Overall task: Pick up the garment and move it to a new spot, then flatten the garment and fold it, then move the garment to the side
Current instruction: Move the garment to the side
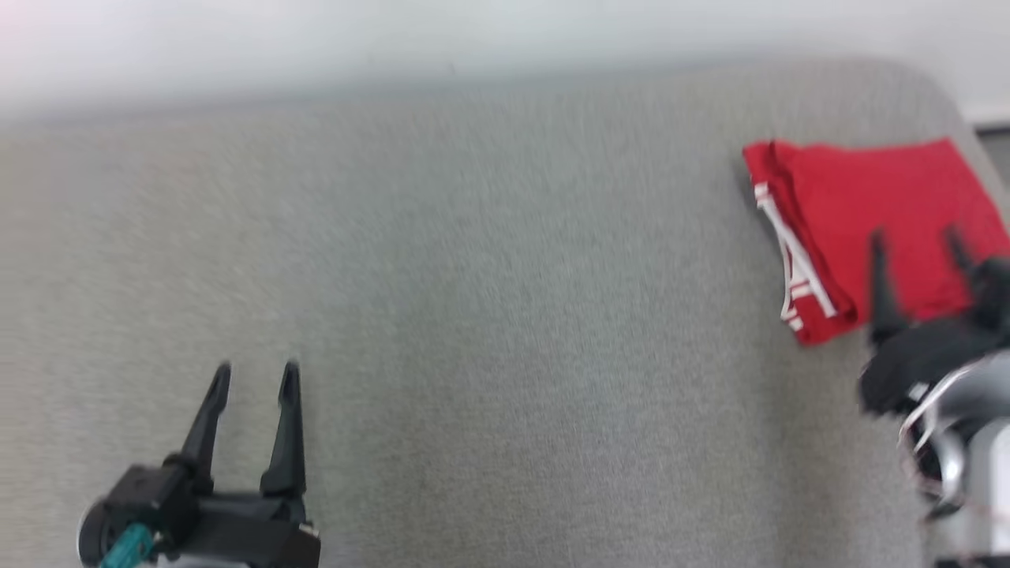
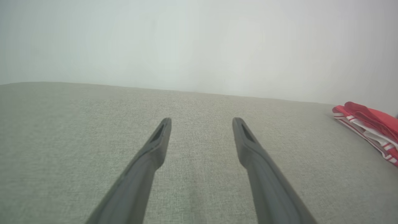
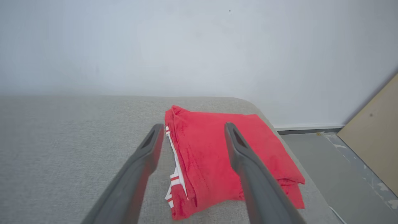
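Both jaw pairs are released. I see the left gripper [image 1: 256, 375] at 7 o'clock and the right gripper [image 1: 914, 237] at 3 o'clock, by the folded garment [image 1: 868, 185].

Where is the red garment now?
The folded red garment with white stripes lies at the far right of the grey fabric surface in the head view, near its rounded corner, ahead of the open right gripper.

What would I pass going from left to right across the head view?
left gripper → bare stretch of grey cushion → folded red garment
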Tool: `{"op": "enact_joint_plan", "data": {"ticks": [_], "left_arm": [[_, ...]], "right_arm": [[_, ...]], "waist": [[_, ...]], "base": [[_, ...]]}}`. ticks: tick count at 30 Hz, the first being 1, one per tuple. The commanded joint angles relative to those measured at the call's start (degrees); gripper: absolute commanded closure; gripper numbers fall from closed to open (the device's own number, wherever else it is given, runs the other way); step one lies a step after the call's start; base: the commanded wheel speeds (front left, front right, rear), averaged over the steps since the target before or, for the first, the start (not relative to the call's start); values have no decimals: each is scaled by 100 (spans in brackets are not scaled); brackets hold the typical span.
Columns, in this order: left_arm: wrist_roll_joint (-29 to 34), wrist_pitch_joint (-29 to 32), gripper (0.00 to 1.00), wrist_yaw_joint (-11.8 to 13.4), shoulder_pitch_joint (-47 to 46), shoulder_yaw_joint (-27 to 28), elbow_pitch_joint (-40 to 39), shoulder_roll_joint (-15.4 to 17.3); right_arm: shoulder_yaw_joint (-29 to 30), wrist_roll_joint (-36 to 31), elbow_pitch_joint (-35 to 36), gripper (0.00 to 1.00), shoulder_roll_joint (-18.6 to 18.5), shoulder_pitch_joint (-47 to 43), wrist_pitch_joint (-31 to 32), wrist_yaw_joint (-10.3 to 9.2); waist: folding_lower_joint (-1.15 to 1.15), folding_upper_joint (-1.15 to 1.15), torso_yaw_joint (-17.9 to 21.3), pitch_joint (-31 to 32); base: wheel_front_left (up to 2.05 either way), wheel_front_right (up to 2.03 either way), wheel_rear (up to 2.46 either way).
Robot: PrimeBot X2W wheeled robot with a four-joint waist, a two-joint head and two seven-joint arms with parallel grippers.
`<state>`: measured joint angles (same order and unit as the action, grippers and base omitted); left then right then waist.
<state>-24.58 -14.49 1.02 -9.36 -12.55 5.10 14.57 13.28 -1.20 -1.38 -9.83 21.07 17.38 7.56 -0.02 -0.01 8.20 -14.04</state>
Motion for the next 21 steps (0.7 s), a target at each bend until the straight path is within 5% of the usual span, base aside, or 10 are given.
{"op": "enact_joint_plan", "data": {"ticks": [1,11,21], "left_arm": [[-34,-50,0,20,180,71,99,-81],[-182,-71,0,78,628,703,452,-212],[192,-73,0,-230,1138,1199,469,-360]], "right_arm": [[-108,104,16,0,90,-265,-160,-14],[-1031,852,-519,0,477,-1359,-1277,-14],[-1295,901,-1133,0,642,-1670,-1890,-14]], "waist": [[2,1,-328,920],[2,1,-681,1593],[2,1,-859,1688]], "base": [[0,0,0],[0,0,0],[0,0,0]]}}
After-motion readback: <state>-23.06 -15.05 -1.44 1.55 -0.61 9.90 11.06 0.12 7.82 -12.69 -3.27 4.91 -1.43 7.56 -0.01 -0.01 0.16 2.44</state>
